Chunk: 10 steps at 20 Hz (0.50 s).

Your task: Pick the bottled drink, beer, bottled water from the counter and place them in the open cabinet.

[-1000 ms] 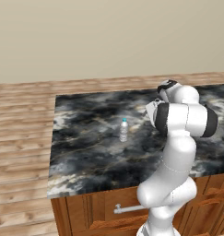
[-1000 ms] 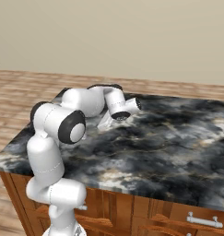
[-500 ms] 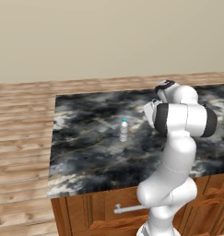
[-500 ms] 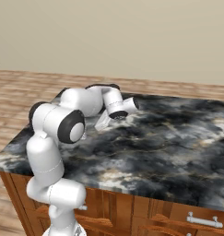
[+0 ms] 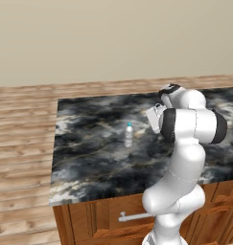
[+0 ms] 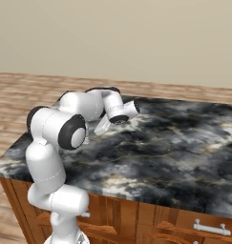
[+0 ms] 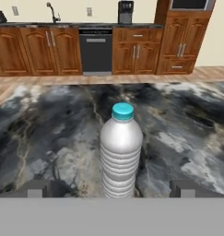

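Fingertips (image 7: 37, 188) of the gripper (image 7: 111, 189) are seen at the bottom of the hand view, two of them, spread wide with nothing clamped between them. One bottled water (image 7: 121, 152) is counted, standing on the counter (image 7: 49, 138) in the gap line between the tips, just ahead of them and not touched by either. Its long axis is vertical, with the blue-green cap up and the ribbed body below; the label is not made out. In the left base view the same single bottle (image 5: 129, 135) is seen upright near the middle of the marbled slab (image 5: 89, 158), with the hand (image 5: 155, 117) just beside it on the side towards the arm, apart from it. In the right base view the hand (image 6: 104, 127) is found low over the counter (image 6: 174, 157) beyond the arm's elbow, and the bottle is hidden there by the arm. Two grey drawer handles are visible under the slab edge in the left base view. Farther off in the hand view a row of brown floor cabinets (image 7: 39, 46) is seen, with one black dishwasher front (image 7: 96, 50) in it, and a wood floor (image 5: 22, 143) surrounds the island.
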{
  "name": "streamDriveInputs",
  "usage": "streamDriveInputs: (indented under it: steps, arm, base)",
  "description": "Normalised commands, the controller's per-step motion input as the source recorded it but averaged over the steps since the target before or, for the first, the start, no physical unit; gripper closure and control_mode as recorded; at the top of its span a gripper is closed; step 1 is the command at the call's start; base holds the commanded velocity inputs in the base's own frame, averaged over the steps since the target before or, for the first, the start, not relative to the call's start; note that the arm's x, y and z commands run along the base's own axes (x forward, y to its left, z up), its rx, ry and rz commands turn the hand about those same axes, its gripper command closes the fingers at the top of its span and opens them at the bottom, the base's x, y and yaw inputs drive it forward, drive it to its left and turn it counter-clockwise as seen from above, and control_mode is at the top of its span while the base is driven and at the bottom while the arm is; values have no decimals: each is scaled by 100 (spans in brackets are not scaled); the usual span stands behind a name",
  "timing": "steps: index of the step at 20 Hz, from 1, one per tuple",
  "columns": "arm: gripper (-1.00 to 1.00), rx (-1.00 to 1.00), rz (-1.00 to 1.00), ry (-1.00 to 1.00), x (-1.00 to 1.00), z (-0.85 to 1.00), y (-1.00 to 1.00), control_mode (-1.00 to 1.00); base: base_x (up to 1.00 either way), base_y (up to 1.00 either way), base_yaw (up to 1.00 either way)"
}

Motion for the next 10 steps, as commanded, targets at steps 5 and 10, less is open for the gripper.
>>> streamDriveInputs:
  steps: [5, 10]
  arm:
    - [-100, 0, 0, 3, -22, 0, 13, -100]
    - [-100, 0, 0, 4, -11, 0, 7, -100]
  base:
    - [0, 0, 0]
    - [0, 0, 0]
